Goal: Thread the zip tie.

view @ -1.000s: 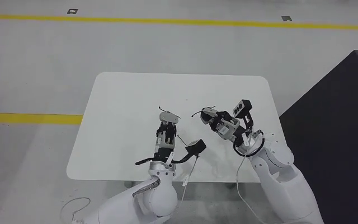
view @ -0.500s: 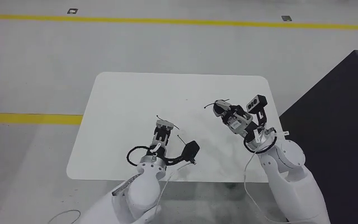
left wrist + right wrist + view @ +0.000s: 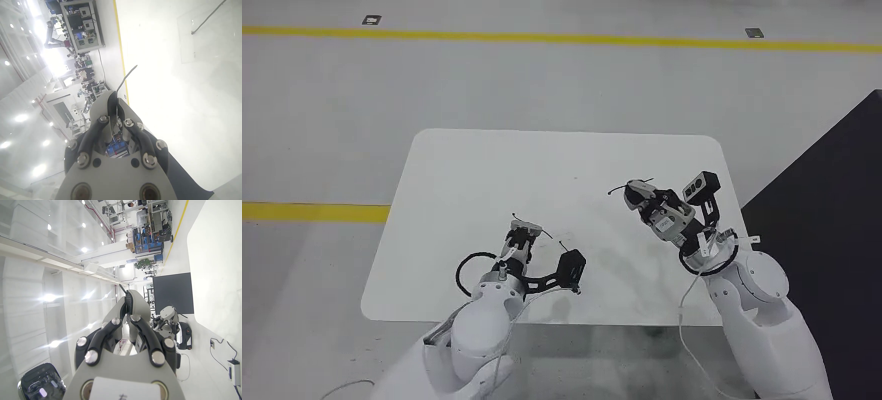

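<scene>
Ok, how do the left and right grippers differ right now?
The left gripper is over the near part of the table, close to its front edge; the right gripper is farther in, toward the table's right side. The left zip tie pokes out fairly straight; the right zip tie arcs toward the table's middle. Both grippers are shut on a thin black tie, well apart from each other.

The top camera is looking steeply down at the desk [image 3: 492, 170]. Wrist cameras are sitting close behind the left gripper [image 3: 115, 97] and right gripper [image 3: 128, 296], facing outward; top and right wrist views are sharing the left gripper.
</scene>
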You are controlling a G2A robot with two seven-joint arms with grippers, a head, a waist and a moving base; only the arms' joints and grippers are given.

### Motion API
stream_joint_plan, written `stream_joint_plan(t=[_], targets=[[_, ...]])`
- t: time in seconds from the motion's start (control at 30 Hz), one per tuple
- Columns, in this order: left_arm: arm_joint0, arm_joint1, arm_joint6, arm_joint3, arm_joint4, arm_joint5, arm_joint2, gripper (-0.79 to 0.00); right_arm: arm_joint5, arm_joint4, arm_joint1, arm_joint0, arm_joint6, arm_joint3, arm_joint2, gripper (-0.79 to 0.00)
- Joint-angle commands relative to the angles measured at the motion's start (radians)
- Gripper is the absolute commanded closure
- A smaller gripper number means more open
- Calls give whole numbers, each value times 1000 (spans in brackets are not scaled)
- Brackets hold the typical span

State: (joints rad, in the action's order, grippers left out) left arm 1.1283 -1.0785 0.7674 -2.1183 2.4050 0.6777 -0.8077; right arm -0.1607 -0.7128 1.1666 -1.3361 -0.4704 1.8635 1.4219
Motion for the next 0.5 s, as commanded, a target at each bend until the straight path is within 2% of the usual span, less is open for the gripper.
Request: stream_joint_plan(t=[0.0, 0.1, 0.13, 0.23, 0.27, 0.33, 0.47], targets=[[13, -4, -12, 10, -86, 36, -27, 0, 0, 0, 0, 0, 0, 0, 0, 0], [28, -14, -2, 0, -331, 154, -86, 0, 0, 0, 0, 0, 0, 0, 0, 0], [22, -20, 12, -13, -463, 220, -115, 0, 0, 0, 0, 0, 0, 0, 0, 0], [18, -27, 67, 26, -733, 308, -169, 0, 0, 0, 0, 0, 0, 0, 0, 0], [6, -25, 62, 62, -824, 313, -177, 0, 0, 0, 0, 0, 0, 0, 0, 0], [-24, -12, 75, 141, -886, 300, -161, 0, 0, 0, 0, 0, 0, 0, 0, 0], [-120, 10, 172, 232, -1025, 203, -106, 0, 0, 0, 0, 0, 0, 0, 0, 0]])
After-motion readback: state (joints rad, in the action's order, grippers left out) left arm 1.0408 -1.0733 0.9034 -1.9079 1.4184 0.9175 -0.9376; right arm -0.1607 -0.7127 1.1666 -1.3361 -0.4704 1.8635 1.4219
